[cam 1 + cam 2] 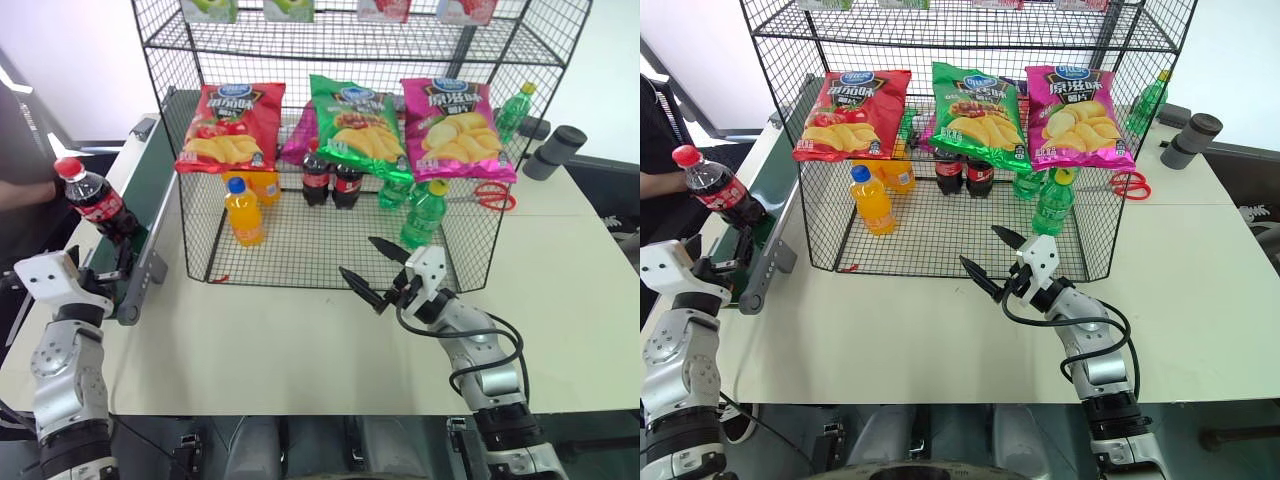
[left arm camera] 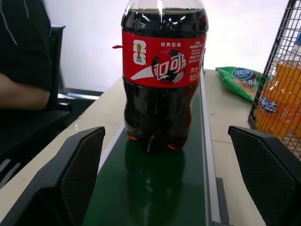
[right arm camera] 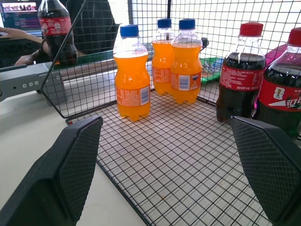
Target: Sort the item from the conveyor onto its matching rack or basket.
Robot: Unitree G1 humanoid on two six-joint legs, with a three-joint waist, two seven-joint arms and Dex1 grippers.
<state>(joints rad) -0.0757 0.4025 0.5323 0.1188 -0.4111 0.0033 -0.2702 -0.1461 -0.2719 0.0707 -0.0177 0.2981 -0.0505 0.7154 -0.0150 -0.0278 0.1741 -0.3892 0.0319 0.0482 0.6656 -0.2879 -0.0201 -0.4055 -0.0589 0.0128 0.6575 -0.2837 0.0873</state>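
A cola bottle [image 1: 92,200] with a red cap and red label stands upright on the dark green conveyor [image 1: 155,185] at the table's left edge. My left gripper [image 2: 165,133] is open at the belt's near end. The bottle [image 2: 162,75] stands just past its fingertips, centred between them and untouched. My right gripper [image 1: 361,259] is open and empty, low over the table in front of the black wire rack [image 1: 200,255]. Two cola bottles [image 1: 331,180] stand inside the rack's lower tier behind the hanging chip bags.
Orange soda bottles [image 3: 132,77] and green bottles [image 1: 424,212] also stand in the rack's lower tier. Red scissors [image 1: 492,195] and a grey cylinder [image 1: 555,150] lie on the table to the right. A person's arm [image 1: 20,190] rests left of the conveyor.
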